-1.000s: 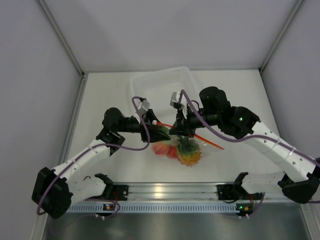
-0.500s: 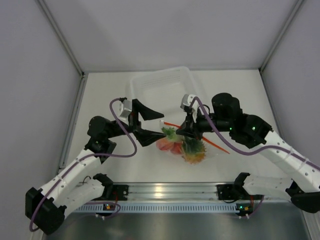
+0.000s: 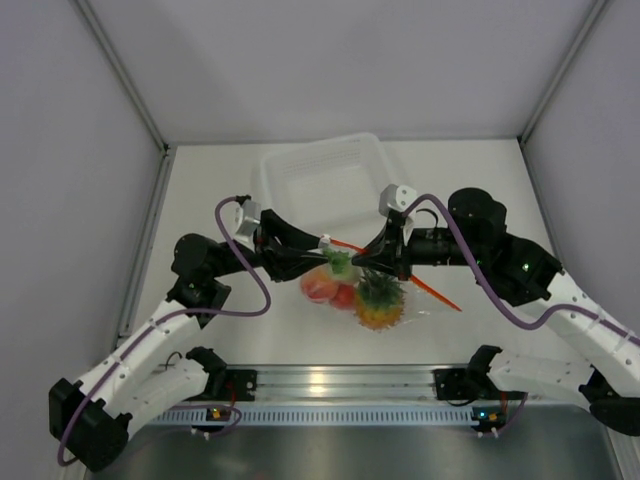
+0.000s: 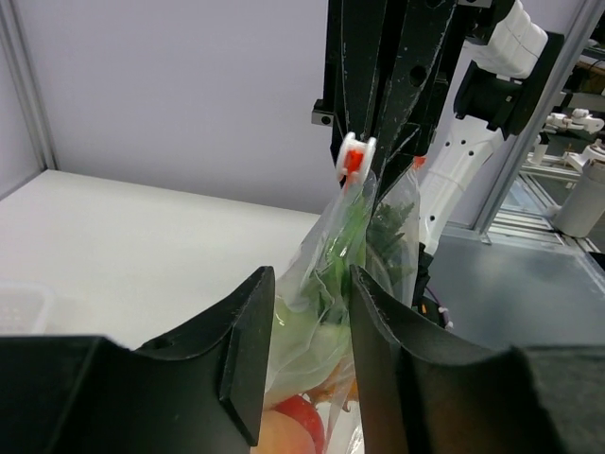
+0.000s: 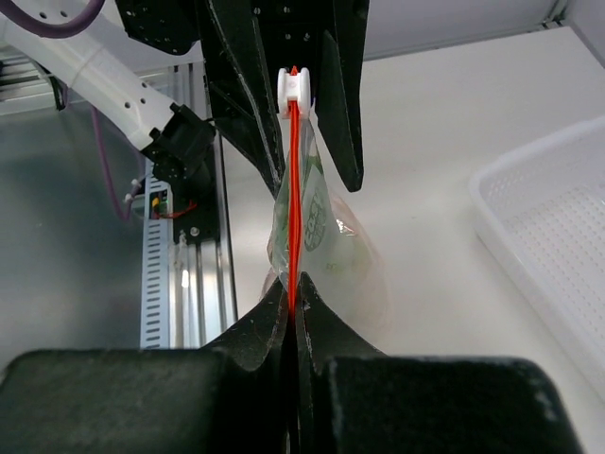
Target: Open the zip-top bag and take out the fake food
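Bag (image 3: 355,290) hangs just on the near side of the tray (image 3: 300,160), toy food (image 3: 378,305) not yet out.
My left gripper (image 3: 318,252), flung wide a moment ago, has narrowed to half-open around the slider (image 4: 353,156), not clearly pinching. My right gripper (image 3: 368,262) is clamped on the red strip (image 5: 294,189). Unzipping looks imminent.

Left gripper (image 3: 322,257) points toward 3 o'clock, jaws part-way apart; right gripper (image 3: 358,258) points toward 9 o'clock, jaws pressed together, tips nearly meeting.
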`<action>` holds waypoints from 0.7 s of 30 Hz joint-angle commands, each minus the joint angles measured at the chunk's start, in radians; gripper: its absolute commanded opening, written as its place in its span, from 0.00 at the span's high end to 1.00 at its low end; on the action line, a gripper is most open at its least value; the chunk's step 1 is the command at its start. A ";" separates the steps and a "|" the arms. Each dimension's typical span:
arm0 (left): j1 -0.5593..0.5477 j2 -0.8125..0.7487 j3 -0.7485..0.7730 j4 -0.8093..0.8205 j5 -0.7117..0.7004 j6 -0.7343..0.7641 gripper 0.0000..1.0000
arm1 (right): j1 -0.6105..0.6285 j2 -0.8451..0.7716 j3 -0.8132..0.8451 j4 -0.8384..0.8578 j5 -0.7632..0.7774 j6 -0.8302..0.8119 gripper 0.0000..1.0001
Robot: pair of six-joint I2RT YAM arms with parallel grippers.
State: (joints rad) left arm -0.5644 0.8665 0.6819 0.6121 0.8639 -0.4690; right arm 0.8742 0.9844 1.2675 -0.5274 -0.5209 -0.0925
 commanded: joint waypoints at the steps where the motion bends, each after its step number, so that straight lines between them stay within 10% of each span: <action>1: 0.000 -0.012 0.050 0.020 0.027 -0.008 0.57 | 0.003 -0.006 -0.006 0.099 -0.030 0.007 1.00; 21: -0.011 -0.021 0.070 0.020 0.026 -0.020 0.64 | 0.002 0.008 -0.019 0.101 -0.044 0.005 1.00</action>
State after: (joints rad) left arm -0.5694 0.8452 0.7074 0.6106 0.8745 -0.4854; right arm 0.8742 0.9939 1.2415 -0.4961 -0.5365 -0.0917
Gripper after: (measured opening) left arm 0.359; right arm 0.009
